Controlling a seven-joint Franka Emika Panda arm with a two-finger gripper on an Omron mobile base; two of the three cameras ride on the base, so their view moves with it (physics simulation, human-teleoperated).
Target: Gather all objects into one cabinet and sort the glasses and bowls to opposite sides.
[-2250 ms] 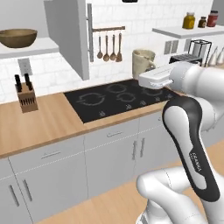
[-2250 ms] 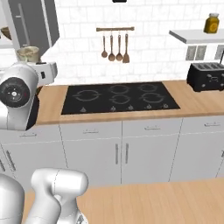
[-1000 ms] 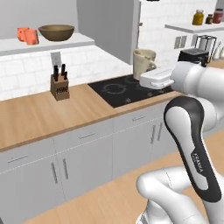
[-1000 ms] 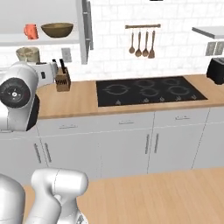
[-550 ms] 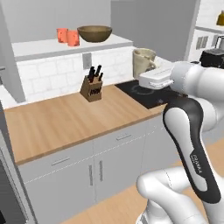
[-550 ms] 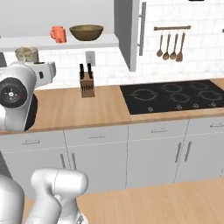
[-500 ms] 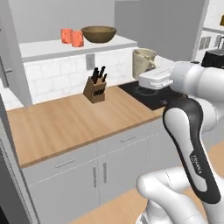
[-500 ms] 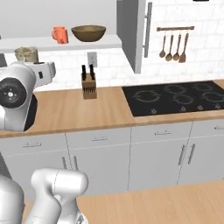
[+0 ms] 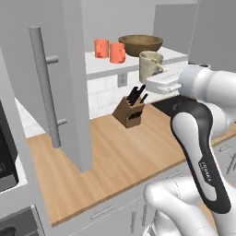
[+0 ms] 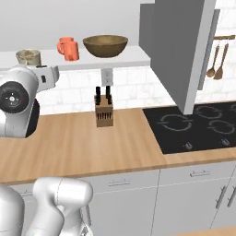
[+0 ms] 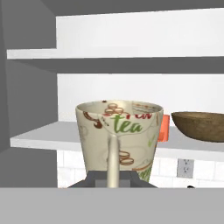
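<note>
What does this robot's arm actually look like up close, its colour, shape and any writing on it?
The arm is built of glossy white, rounded segments, thick like bent tubes. One link carries a long black inlay with small pale lettering, reading "FRANKA". In the right base view a joint ends in a round black cap with a small emblem at its centre. The hand is a flat white block. No loose cables are visible.

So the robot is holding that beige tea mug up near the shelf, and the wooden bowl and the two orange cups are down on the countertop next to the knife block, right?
Not quite. The wooden bowl and the orange cups stand on the pale shelf, above the knife block; the right base view shows it. The gripper does hold the beige tea mug near that shelf.
</note>
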